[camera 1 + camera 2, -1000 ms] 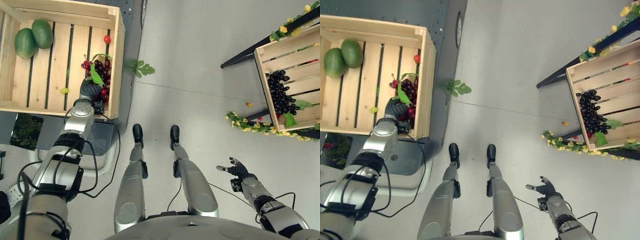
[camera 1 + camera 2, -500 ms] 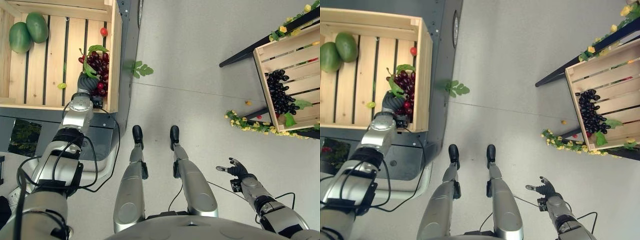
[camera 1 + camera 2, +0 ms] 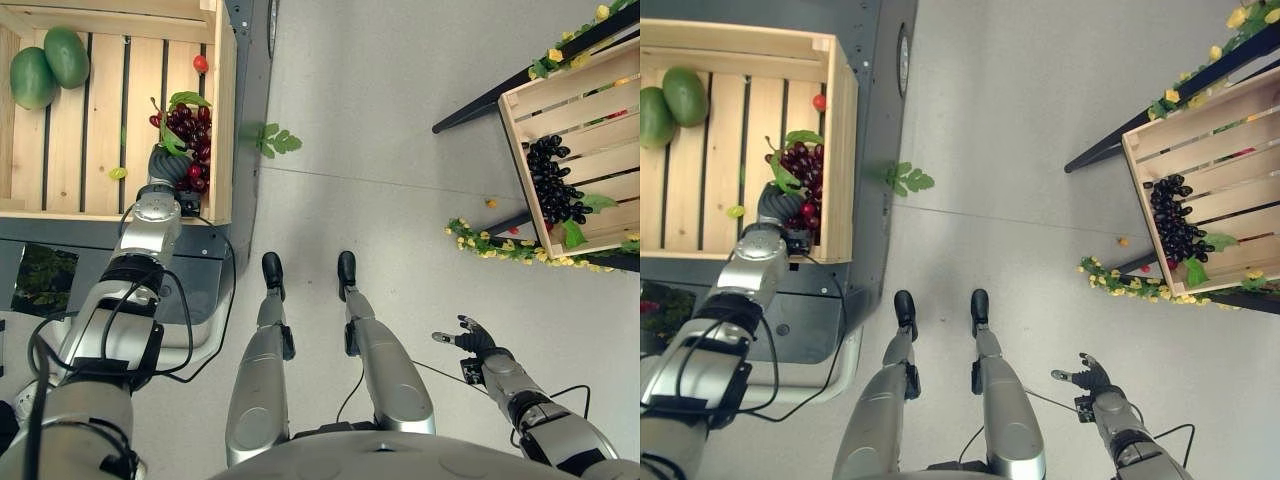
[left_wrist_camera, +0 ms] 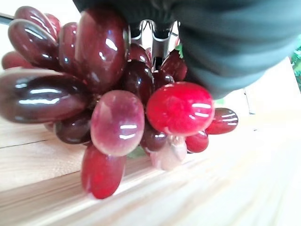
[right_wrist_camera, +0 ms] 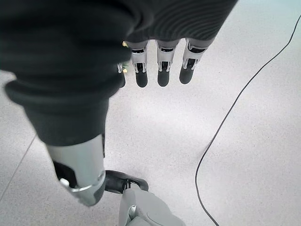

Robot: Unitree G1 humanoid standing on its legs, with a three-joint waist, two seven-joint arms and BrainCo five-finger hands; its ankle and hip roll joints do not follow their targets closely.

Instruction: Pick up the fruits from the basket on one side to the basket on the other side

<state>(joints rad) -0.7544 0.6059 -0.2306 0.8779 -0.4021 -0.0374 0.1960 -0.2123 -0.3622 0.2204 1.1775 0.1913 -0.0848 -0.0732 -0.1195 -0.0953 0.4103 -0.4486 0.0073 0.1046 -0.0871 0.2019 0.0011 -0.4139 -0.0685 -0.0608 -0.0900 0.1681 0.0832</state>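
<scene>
Fingers, left hand (image 3: 165,165): hidden in the red grapes (image 3: 188,135); from here I cannot tell whether they are apart or clamped on the bunch. The wrist view puts the grapes right against the dark cover, with little of the fingers showing behind them.
Fingers, right hand (image 3: 468,336): straight and spread, holding nothing. The hand hangs low at the robot's right side above the grey floor (image 3: 390,130).
Red grapes: a bunch of dark red and brighter red berries with a green leaf on top, inside the left crate (image 3: 222,120), close to its right wall, on the slats.
Left crate: pale wood with a slatted bottom, standing at the robot's left on a dark stand.
Other fruit in the left crate: two green mangoes (image 3: 45,68) touching each other in the far left corner, and a small red fruit (image 3: 200,63) near the right wall beyond the grapes.
Right crate (image 3: 520,120): pale wood, tilted, on a black frame (image 3: 490,100) at the robot's right, well apart from the left crate.
Black grapes (image 3: 555,185): a long bunch lying in the right crate, with a green leaf at its near end.
Trim: a garland of yellow flowers (image 3: 500,250) runs along the frame below the right crate.
Floor: one loose green leaf sprig (image 3: 272,140) lies just beside the left stand.
</scene>
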